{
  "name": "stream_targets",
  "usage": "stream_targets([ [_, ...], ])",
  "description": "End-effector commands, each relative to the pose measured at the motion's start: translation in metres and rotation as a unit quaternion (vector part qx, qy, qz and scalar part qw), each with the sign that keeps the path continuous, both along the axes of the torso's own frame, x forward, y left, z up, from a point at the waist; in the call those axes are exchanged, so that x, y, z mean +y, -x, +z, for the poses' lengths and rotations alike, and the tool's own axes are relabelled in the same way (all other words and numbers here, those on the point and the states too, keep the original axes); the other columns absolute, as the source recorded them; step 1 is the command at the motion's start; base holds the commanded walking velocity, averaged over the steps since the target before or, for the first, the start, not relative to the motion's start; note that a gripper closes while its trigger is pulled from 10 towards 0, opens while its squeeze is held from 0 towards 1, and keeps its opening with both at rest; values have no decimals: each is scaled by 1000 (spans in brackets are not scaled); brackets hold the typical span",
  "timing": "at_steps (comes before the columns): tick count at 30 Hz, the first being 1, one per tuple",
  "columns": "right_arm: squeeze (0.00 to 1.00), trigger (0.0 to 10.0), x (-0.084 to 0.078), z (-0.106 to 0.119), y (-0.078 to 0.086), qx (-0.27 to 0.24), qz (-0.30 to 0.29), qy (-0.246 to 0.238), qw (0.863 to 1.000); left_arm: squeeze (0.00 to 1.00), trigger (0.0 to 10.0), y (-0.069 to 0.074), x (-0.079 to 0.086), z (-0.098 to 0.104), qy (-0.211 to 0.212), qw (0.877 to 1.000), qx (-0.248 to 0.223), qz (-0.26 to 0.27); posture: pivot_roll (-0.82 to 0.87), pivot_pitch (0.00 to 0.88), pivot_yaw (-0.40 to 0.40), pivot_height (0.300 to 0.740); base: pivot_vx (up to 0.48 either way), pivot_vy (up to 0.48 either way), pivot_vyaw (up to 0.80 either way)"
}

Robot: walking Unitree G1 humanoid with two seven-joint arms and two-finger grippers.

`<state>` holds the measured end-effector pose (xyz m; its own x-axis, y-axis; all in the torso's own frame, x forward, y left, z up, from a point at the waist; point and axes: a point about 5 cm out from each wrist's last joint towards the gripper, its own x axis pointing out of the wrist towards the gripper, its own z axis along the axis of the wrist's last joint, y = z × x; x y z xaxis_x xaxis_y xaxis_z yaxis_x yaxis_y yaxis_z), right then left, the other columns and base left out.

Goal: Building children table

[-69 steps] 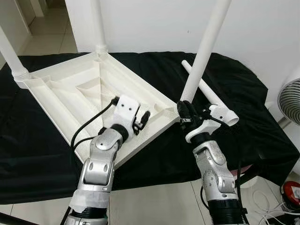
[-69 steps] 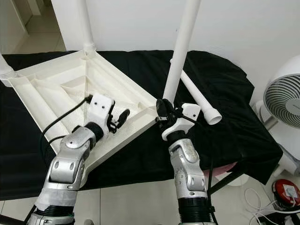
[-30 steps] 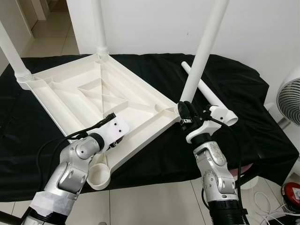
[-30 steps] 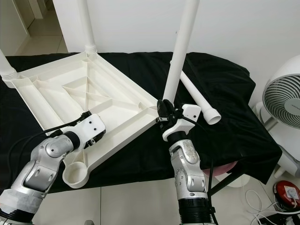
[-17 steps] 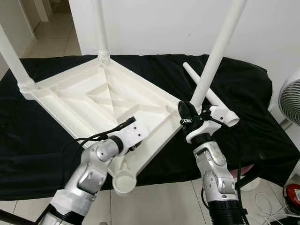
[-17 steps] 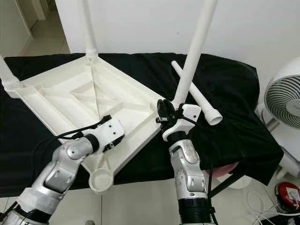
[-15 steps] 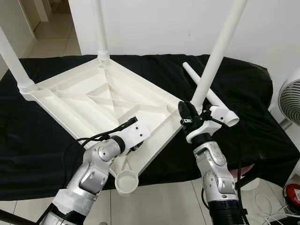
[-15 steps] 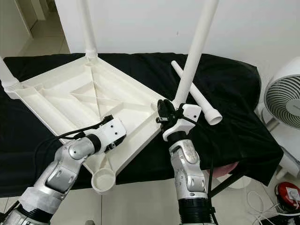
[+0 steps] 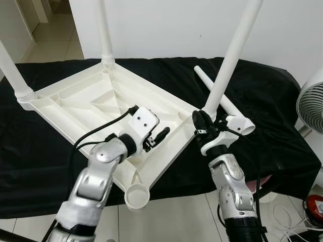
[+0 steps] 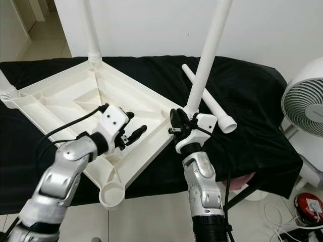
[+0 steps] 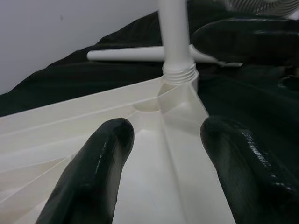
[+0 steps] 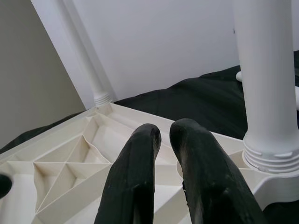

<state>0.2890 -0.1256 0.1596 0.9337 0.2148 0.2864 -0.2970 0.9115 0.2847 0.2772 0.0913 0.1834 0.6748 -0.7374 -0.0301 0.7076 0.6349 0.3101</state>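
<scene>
Head view: the upturned white table [image 9: 91,106] lies on the black-covered worktop [image 9: 262,116]; the left tool [image 9: 157,137], fingers spread and empty, hovers over its ribs. Wrist views: the right tool [image 12: 161,140], nearly closed, holds nothing beside the 3 o'clock corner leg [image 12: 264,70]; a loose leg [image 11: 135,54] lies behind.

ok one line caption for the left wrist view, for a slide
Left gripper open over the upturned white tabletop, facing a screwed-in leg, with a loose leg lying on the black cloth behind.

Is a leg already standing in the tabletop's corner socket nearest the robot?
No: that socket is open and bare, while a loose leg lies on the black cloth.
</scene>
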Motion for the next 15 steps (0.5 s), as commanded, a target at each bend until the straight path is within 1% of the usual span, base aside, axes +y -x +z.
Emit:
stream_targets([
  [1,0,10000,-1,-1,4,-2,-2,3,1000,0,10000,8,9,3,13,999,3,-36,-75,2,2,740,0,0,0],
  [2,0,10000,-1,-1,4,-2,-2,3,1000,0,10000,8,9,3,13,999,3,-36,-75,2,2,740,0,0,0],
  [4,0,10000,0,-2,7,1,1,6,1000,0,10000,15,20,0,17,998,24,-56,-72,0,1,740,0,0,0],
  [6,0,10000,0,-2,7,1,1,6,1000,0,10000,15,20,0,17,998,24,-56,-72,0,1,740,0,0,0],
  [7,0,10000,1,-3,9,2,3,8,1000,0,10000,17,25,-1,16,998,31,-61,-72,0,1,740,0,0,0],
  [8,0,10000,1,-3,9,2,3,8,1000,0,10000,17,25,-1,16,998,31,-61,-72,0,1,740,0,0,0],
  [9,0,10000,1,-4,10,4,4,10,1000,0,10000,19,29,-3,15,997,34,-66,-66,0,-2,740,0,0,0],
  [10,0,10000,2,-4,12,4,10,16,1000,1000,10000,20,34,-6,20,996,49,-70,-66,0,-2,740,0,0,0],
  [11,0,10000,3,-5,14,5,16,19,1000,1000,10000,20,38,-9,26,995,61,-73,-66,0,-2,740,0,0,0],
  [12,0,10000,3,-5,14,5,16,19,1000,1000,10000,20,38,-9,26,995,61,-73,-66,0,-2,740,0,0,0],
  [13,973,10000,3,-5,15,6,23,21,1000,1000,10000,22,41,-12,27,994,73,-79,-66,0,-4,740,0,0,0],
  [14,1000,10000,3,-5,17,7,29,19,999,1000,10000,23,43,-14,26,993,80,-81,-66,0,-4,740,0,0,0],
  [15,1000,10000,3,-5,17,7,29,19,999,1000,10000,23,43,-14,26,993,80,-81,-66,0,-4,740,0,0,0],
])
